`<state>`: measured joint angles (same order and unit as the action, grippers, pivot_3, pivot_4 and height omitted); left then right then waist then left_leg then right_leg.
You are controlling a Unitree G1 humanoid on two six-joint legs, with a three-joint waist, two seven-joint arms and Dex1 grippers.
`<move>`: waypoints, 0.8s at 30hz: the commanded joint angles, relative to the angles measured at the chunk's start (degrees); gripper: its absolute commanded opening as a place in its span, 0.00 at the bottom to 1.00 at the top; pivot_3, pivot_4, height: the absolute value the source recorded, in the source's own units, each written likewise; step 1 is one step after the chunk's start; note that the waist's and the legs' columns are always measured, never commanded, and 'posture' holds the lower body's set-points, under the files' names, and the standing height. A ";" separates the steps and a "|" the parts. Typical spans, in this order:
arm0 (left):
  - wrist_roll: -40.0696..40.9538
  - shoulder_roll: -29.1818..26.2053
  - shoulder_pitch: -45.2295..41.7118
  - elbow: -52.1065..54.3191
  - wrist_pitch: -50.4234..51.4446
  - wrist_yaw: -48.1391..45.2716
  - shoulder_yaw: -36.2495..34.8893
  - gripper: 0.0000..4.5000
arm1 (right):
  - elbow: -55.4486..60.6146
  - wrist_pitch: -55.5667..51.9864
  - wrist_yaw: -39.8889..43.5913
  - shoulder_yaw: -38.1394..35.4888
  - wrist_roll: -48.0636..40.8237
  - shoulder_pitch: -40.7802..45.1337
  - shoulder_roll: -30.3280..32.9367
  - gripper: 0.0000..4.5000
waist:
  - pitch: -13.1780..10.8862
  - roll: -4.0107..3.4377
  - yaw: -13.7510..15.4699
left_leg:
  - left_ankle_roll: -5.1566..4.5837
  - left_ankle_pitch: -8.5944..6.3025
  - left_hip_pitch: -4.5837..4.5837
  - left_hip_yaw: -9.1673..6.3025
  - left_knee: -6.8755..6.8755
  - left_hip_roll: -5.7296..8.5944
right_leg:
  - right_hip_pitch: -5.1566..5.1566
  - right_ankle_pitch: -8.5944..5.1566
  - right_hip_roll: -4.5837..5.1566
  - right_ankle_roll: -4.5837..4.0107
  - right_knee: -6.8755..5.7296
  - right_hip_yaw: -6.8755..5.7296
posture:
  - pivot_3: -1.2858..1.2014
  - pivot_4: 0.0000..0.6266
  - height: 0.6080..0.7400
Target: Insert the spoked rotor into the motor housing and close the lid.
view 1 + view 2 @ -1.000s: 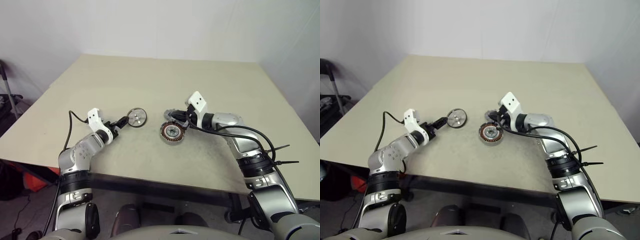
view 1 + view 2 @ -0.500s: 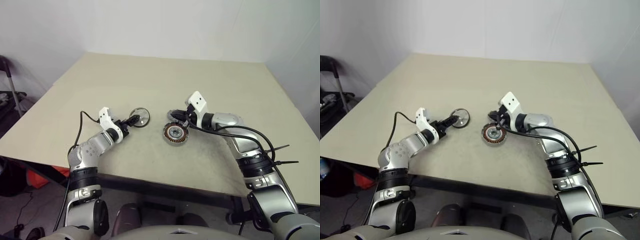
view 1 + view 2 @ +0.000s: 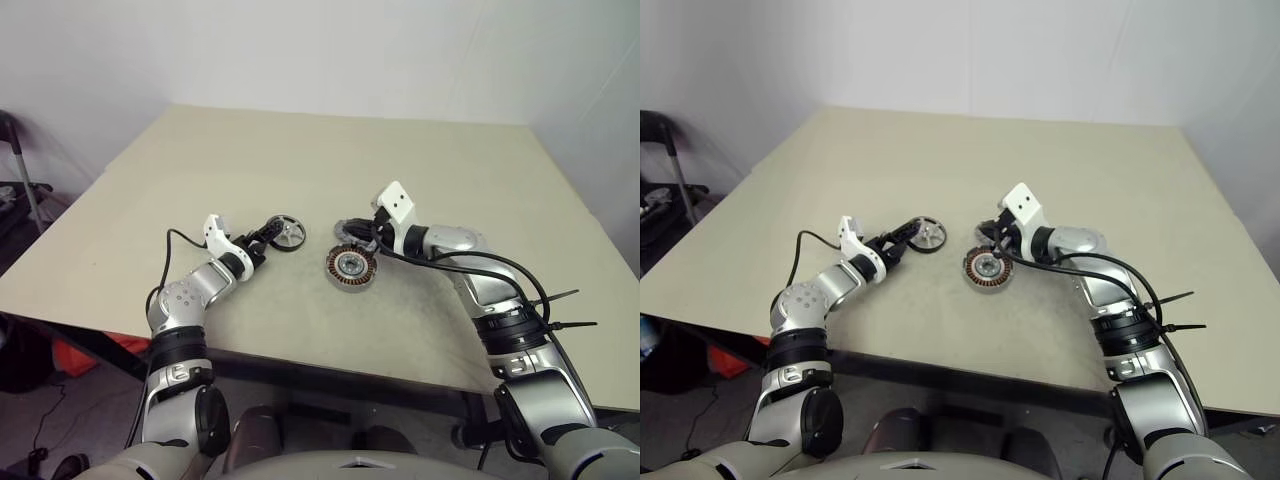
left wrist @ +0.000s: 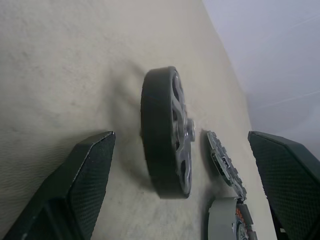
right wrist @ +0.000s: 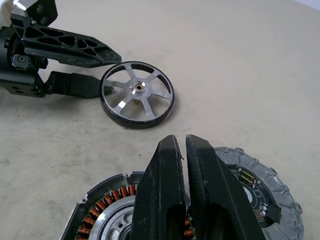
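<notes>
The spoked rotor (image 3: 291, 233) lies flat on the table, a dark ring with silver spokes. My left gripper (image 3: 271, 233) is open, and its fingertips (image 5: 114, 56) reach the rotor's rim from the left. The left wrist view shows the rotor (image 4: 167, 132) between the two spread fingers. To the right sits the motor housing (image 3: 349, 267) with its copper windings, and the grey notched lid (image 5: 260, 187) lies just behind it. My right gripper (image 5: 179, 140) is shut with nothing in it, above the housing's far rim. Whether it touches the housing is unclear.
The beige table (image 3: 420, 160) stretches far behind the parts; its front edge runs close below both arms. A dark stand (image 3: 18, 185) is off the table's left side. A black cable with zip ties (image 3: 560, 310) hangs along the right arm.
My left gripper has moved right up to the rotor and rolled at the wrist. The rotor has slid a little toward the housing. The right gripper has stayed put.
</notes>
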<state>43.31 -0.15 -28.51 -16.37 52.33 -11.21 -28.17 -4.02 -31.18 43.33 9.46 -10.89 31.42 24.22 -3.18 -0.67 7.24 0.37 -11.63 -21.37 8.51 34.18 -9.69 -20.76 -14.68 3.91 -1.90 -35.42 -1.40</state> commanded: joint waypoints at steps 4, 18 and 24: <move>1.28 0.46 0.15 -0.08 0.93 -0.23 1.68 0.80 | 0.75 0.78 -1.23 -1.96 -0.50 1.53 -0.19 0.04 | -0.02 0.03 -0.06 | 0.00 0.00 -0.04 0.00 0.00 0.00 | -0.04 0.00 0.00 0.00 0.00 0.00 | 0.52 0.00 1.00; 7.81 2.06 0.57 2.35 -0.76 -1.11 -1.69 0.50 | 0.82 0.72 -1.11 -1.18 -0.20 1.04 -0.31 0.04 | -0.08 0.12 -0.31 | -0.03 -0.02 -0.29 0.00 0.00 -0.05 | -0.32 0.01 -0.04 0.01 0.00 -0.01 | 0.52 0.00 1.00; 10.66 2.36 0.91 1.03 -1.13 1.77 -3.99 0.50 | 0.45 0.81 -1.25 -1.19 0.14 1.32 -0.38 0.04 | -0.11 0.18 -0.34 | -0.03 -0.02 -0.29 0.00 0.00 -0.05 | -0.32 0.01 -0.04 0.01 0.00 -0.01 | 0.52 0.00 1.00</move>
<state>52.66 2.57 -27.57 -15.91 51.77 -9.77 -31.86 -4.26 -31.18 42.34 9.24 -10.59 31.42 23.98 -3.30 -0.49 6.89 0.34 -11.65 -21.66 8.51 34.18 -9.74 -21.07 -14.67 3.87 -1.89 -35.42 -1.41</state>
